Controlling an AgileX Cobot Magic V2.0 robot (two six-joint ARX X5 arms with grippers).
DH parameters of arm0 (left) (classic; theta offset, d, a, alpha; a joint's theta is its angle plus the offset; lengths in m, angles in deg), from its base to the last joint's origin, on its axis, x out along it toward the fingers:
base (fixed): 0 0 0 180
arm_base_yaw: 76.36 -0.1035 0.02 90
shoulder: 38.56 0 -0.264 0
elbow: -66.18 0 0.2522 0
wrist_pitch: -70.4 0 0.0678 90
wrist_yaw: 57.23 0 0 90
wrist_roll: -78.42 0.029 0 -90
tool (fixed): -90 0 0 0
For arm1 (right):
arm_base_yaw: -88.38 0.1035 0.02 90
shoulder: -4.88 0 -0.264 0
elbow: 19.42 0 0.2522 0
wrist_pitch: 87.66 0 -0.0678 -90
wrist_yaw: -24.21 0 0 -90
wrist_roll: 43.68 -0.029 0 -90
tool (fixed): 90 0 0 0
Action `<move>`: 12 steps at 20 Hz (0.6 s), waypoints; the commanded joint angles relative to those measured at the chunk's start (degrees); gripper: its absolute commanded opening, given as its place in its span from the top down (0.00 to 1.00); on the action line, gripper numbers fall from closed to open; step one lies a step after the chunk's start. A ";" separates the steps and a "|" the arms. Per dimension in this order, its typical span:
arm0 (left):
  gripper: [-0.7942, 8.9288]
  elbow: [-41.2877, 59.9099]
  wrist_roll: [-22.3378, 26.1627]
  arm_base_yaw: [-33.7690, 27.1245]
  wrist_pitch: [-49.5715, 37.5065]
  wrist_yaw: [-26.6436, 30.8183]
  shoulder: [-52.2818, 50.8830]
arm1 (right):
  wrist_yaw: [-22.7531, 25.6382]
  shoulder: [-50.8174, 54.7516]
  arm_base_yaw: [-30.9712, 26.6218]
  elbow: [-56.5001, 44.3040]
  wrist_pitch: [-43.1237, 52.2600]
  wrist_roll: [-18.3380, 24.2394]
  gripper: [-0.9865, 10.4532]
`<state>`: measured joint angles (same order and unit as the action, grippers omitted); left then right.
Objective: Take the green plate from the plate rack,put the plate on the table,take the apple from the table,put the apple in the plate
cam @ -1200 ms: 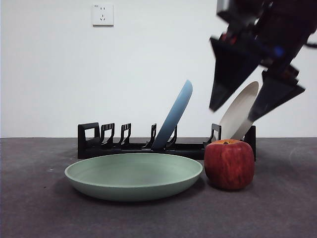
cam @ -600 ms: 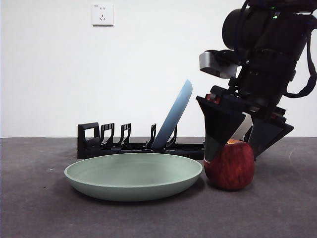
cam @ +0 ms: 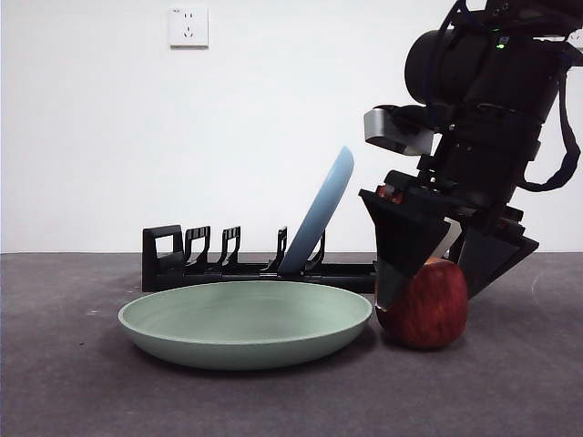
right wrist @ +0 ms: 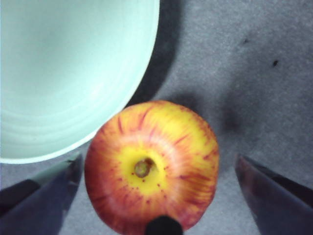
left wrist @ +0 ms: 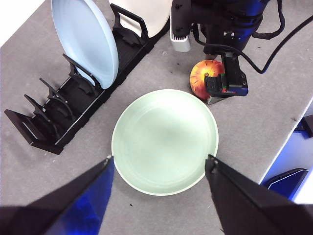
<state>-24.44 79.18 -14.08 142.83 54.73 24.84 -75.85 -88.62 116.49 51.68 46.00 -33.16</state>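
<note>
Mint-green and matte, the green plate [cam: 246,323] lies flat on the dark grey counter [cam: 82,391] with nothing in it; just behind it stands the black plate rack [cam: 219,259], holding a light blue plate [cam: 321,214] tilted in a middle slot and a beige-white plate [left wrist: 146,12] at the far end, mostly hidden by the arm in the front view; the apple [cam: 426,305] sits on the counter just beside the green plate's rim, stem dimple up; the right end effector [right wrist: 156,191] is down around the apple, jaws spread on either side of it, not closed on the fruit; the left end effector [left wrist: 159,164] hangs high over the green plate, jaws wide apart and holding nothing.
</note>
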 commanded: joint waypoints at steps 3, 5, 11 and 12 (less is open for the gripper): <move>0.60 -0.04 -0.81 -0.02 -0.35 0.28 0.04 | -0.26 -0.50 0.02 0.04 -1.29 0.44 0.79; 0.60 -0.04 -0.81 -0.02 -0.35 0.26 0.04 | -0.48 -0.50 0.02 0.04 -1.81 0.46 0.93; 0.60 -0.04 -0.79 -0.02 -0.33 0.26 0.04 | 0.00 3.78 0.11 0.09 -2.14 0.09 0.93; 0.60 -0.04 -0.79 -0.02 -0.35 0.26 0.04 | 0.00 5.62 0.15 0.15 -1.95 -0.44 0.93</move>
<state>-24.44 79.18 -14.08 142.83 54.82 24.84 -75.81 -83.96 116.49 51.90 43.55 -33.27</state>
